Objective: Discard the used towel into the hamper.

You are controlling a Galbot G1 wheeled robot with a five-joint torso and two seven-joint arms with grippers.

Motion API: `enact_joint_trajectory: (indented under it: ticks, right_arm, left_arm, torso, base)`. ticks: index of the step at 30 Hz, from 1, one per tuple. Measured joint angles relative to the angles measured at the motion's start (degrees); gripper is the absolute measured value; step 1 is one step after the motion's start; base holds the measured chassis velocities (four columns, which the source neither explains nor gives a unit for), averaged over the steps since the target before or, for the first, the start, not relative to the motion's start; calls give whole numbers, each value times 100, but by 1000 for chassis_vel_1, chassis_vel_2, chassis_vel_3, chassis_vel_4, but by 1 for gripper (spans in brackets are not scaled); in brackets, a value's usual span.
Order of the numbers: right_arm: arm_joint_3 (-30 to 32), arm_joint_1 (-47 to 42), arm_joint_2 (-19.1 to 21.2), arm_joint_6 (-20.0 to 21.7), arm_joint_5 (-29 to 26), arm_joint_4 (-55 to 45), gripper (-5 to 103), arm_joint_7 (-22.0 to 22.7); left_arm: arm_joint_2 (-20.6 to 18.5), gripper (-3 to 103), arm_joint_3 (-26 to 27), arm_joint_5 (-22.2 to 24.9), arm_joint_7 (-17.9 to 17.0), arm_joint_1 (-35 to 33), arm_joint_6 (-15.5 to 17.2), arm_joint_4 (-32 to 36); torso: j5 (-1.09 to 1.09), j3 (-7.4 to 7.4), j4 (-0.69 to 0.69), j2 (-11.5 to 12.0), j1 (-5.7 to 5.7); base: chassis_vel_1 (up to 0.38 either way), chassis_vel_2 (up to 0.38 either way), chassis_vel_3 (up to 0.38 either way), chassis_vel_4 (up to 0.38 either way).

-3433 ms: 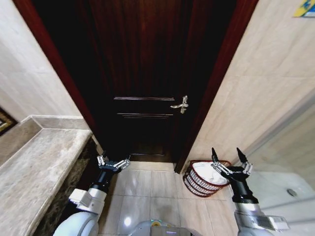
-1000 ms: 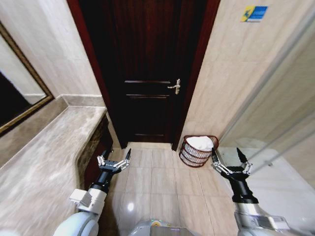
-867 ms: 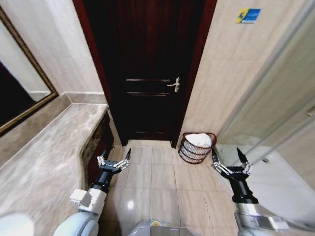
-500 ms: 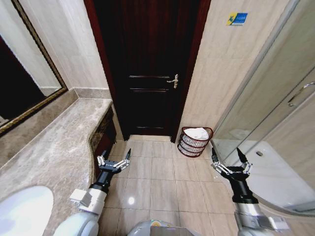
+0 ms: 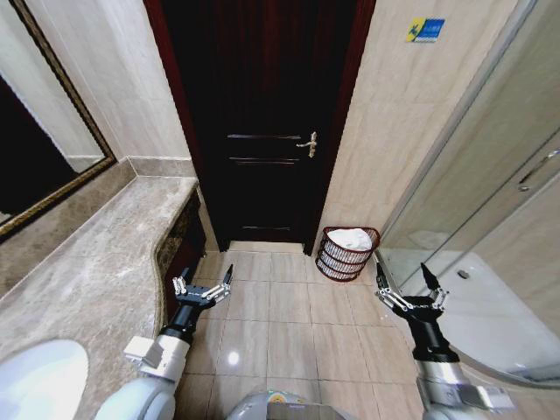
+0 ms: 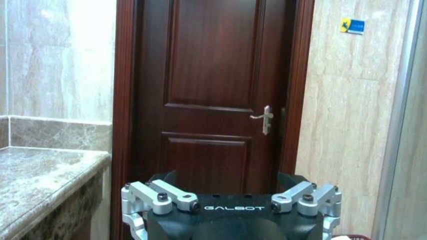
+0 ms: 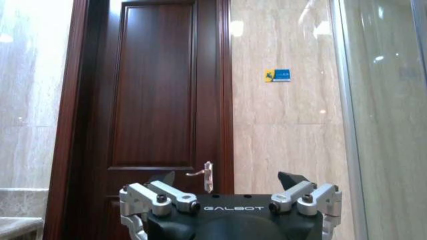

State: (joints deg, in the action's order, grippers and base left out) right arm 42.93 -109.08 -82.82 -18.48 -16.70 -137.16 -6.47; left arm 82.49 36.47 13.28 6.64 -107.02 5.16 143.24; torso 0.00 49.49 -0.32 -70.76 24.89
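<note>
Hamper [image 5: 348, 253] sitting on the tiled floor [image 5: 289, 315] right of frame centre in the head view, at the foot of the beige wall and just beside the right jamb of the dark wooden door [image 5: 267, 122]. White towel [image 5: 350, 237] heaped inside it, showing above the rim. Well apart from both grippers.

Left gripper [image 5: 202, 286] low and left of centre, hanging over the floor beside the marble counter [image 5: 96, 262] — fingers spread apart, nothing between them. Right gripper [image 5: 410, 288] low and right of centre, fingers likewise splayed wide and empty, near the glass shower enclosure [image 5: 490, 201]. Same spread seen in the left wrist view [image 6: 230, 197] and right wrist view [image 7: 230, 197], each facing the door and its handle [image 6: 265, 118].

Against half a second ago: whole scene shifted only slightly, so a small camera move, not a move of things. Hamper much where it was in frame, door handle and blue wall sign [image 5: 424, 29] barely displaced. Against 3.4 seconds ago — far more change: then the hamper lay close in at the lower right, right by the right gripper, and the door filled the top; now more floor, the counter, a mirror [image 5: 39, 131] at upper left and a white basin [image 5: 39, 385] at lower left in sight. Both grippers in the same frame positions and same open pose throughout.
</note>
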Motion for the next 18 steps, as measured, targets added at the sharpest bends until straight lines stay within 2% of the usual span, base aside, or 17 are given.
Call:
enact_joint_trajectory:
  ticks: [18]
  right_arm:
    - [0,0,0,0,0,0,100,0]
  left_arm:
    - [0,99,0,0,0,0,0,0]
  torso:
    - [0,1,0,0,2]
  base:
    - [0,0,0,0]
